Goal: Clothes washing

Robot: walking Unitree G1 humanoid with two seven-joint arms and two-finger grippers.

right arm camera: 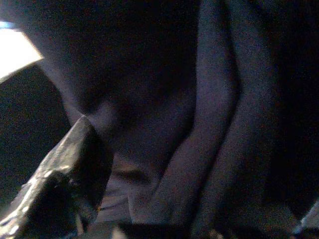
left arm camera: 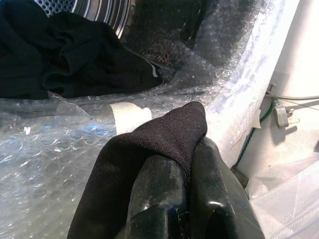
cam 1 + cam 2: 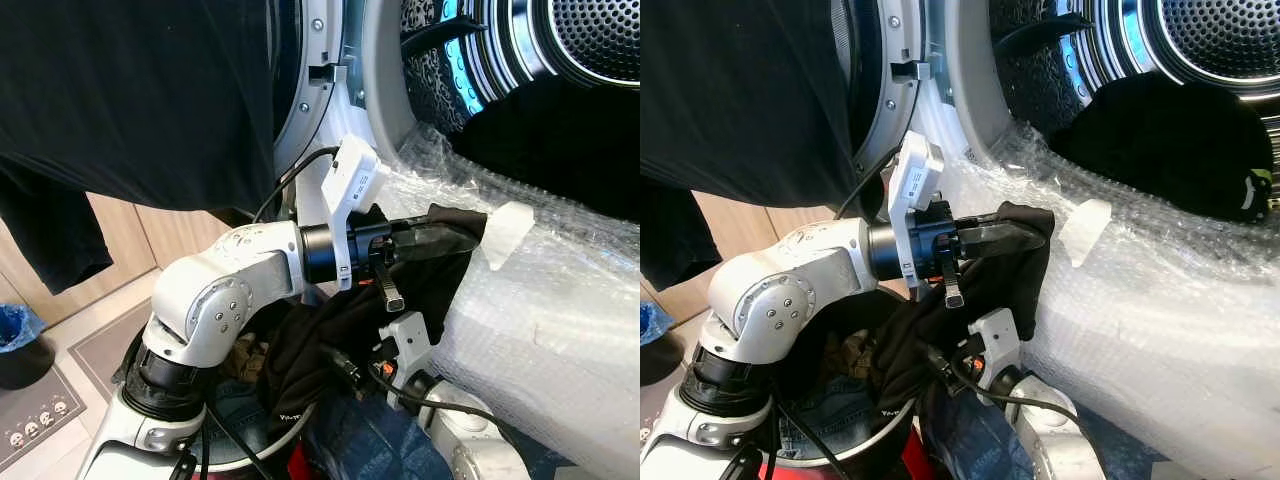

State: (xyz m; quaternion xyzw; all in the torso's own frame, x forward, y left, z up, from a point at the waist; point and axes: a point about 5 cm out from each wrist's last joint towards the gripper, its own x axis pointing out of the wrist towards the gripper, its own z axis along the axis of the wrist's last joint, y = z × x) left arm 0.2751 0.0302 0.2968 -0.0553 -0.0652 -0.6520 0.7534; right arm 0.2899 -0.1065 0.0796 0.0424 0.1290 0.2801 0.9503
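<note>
my left gripper point(image 3: 1015, 236) clamped tight on black garment point(image 3: 330, 330) | garment hangs lengthwise down from my fingertips toward basket point(image 3: 865, 445), against bubble-wrapped washer rim point(image 3: 540, 300) | my right gripper point(image 1: 60, 189): grip unreadable, dark cloth close before it | no legible writing

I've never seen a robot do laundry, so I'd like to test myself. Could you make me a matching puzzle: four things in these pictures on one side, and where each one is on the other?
Things:
1. black garment
2. bubble wrap
3. dark clothes
4. blue jeans

Places:
A. inside the washer drum
B. in the basket below the arms
C. pinched in the left claw
D. laid over the lower rim of the washer opening

Pairs: 1-C, 2-D, 3-A, 4-B
</note>
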